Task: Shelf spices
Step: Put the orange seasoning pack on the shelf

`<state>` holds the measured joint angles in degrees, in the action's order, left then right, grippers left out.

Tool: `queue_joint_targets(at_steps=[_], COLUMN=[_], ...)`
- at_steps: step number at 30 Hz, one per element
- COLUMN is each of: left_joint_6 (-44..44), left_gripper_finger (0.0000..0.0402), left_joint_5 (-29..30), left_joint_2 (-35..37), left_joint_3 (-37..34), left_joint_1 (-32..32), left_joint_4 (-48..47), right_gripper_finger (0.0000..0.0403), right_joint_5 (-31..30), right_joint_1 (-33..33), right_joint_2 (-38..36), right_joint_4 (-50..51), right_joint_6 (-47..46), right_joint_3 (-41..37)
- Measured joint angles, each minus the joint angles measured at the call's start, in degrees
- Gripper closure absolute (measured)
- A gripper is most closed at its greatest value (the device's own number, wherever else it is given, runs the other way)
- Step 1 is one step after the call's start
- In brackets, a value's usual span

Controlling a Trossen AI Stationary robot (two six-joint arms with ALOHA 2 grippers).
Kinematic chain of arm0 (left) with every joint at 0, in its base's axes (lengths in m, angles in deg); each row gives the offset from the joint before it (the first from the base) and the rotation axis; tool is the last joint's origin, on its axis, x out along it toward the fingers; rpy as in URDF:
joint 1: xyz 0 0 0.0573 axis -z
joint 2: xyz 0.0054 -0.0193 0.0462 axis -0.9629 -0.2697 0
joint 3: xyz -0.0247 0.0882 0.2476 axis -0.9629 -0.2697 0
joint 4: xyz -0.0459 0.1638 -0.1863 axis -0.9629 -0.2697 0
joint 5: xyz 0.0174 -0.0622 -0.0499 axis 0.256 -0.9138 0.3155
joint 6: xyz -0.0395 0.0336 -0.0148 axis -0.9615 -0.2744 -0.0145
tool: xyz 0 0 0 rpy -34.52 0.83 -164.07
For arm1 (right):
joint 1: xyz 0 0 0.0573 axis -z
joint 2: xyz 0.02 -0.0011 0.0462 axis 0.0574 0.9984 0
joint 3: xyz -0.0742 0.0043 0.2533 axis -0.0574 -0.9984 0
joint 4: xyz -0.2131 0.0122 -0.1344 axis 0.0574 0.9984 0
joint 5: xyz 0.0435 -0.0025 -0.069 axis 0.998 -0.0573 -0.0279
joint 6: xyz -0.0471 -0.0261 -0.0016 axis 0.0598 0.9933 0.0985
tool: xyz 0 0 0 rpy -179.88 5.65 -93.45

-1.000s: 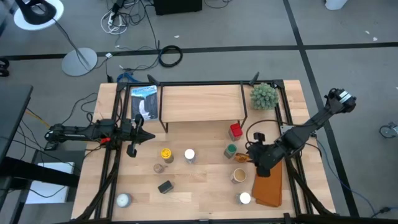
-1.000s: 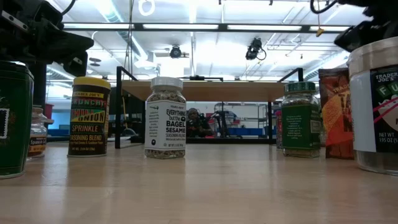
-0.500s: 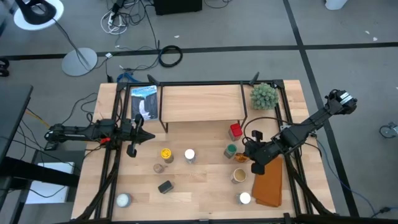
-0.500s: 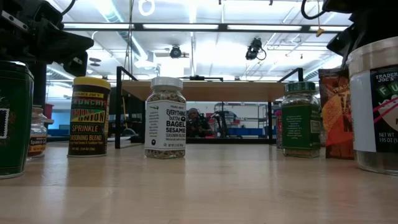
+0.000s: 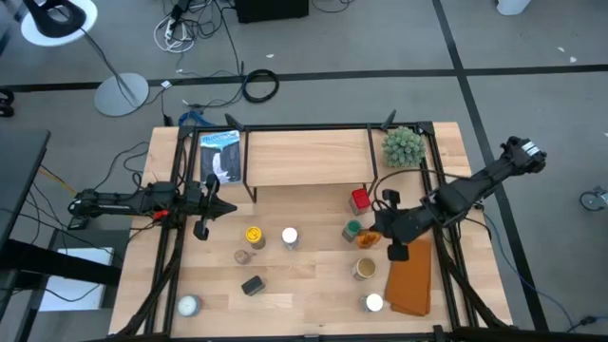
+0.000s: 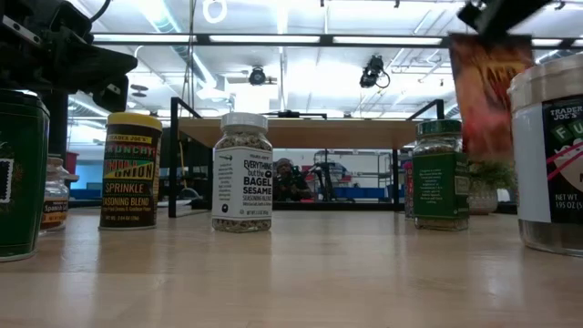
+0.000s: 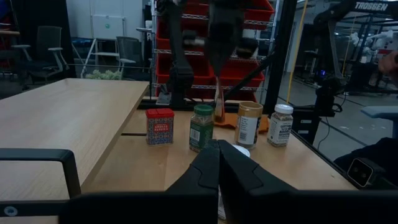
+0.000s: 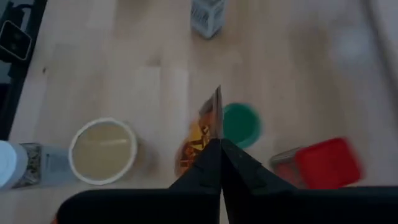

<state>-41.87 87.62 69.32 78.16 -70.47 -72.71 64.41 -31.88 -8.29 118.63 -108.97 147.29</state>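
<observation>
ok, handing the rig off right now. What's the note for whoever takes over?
Right tool: shut on the orange packet, held in the air beside the green-lid jar.
Left tool: shut, empty, parked at the table's left side.
Shelf: no spices on top.
On the table in front of the shelf: red tin, yellow-lid jar, white-lid jar, tan-lid jar, dark tin.
Done: packet picked up.
Left: set the packet on the shelf, then shelve the rest.
</observation>
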Motion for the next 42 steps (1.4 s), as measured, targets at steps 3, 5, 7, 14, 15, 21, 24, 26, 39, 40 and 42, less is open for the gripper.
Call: queue_joint_targets(at_steps=[3,5,7,14,15,21,24,26,39,40,42], left_joint_6=[0.0,-0.02,0.0,0.0,-0.01,-0.02,0.0,-0.01,-0.01,-0.02,0.0], left_gripper_finger=[0.0395,0.0395,0.0395,0.0395,0.0395,0.0395,0.0395,0.0395,0.0395,0.0395,0.0395], left_joint_5=[-0.02,0.0,0.0,-0.01,-0.02,-0.01,0.0,-0.02,-0.02,-0.01,0.0], left_joint_2=[0.02,0.02,0.01,0.02,0.01,0.02,0.02,0.01,0.01,0.0,0.02], left_joint_3=[0.02,0.02,0.02,0.0,0.01,0.02,0.02,0.02,0.02,0.02,0.02], left_joint_1=[0.0,-0.02,-0.02,-0.02,-0.01,-0.02,0.0,-0.01,-0.01,-0.01,-0.02], left_joint_4=[0.0,-0.02,0.0,0.01,-0.03,0.0,-0.04,0.01,-0.02,-0.01,0.0], right_gripper_finger=[0.0402,0.0402,0.0402,0.0402,0.0402,0.0403,0.0403,0.0403,0.0403,0.0403,0.0403], right_joint_5=[-0.01,-0.02,0.03,2.85,4.07,11.58,14.74,17.54,23.21,24.35,26.97], right_joint_1=[2.99,5.4,8.14,20.8,22.99,35.91,41.35,44.61,61.53,62.9,65.57], right_joint_2=[0.0,0.03,0.04,1.22,1.85,7.72,11.07,13.02,16.86,16.85,16.83], right_joint_4=[2.33,3.27,3.71,3.41,3.47,3.54,3.82,3.91,5.25,5.8,6.14], right_joint_6=[5.51,9.64,13.81,29.31,31.05,41.41,45.43,48.3,56.4,56.46,56.66], right_joint_3=[4.52,7.28,10.01,16.42,17.23,23.44,26.63,28.16,30.33,30.32,30.34])
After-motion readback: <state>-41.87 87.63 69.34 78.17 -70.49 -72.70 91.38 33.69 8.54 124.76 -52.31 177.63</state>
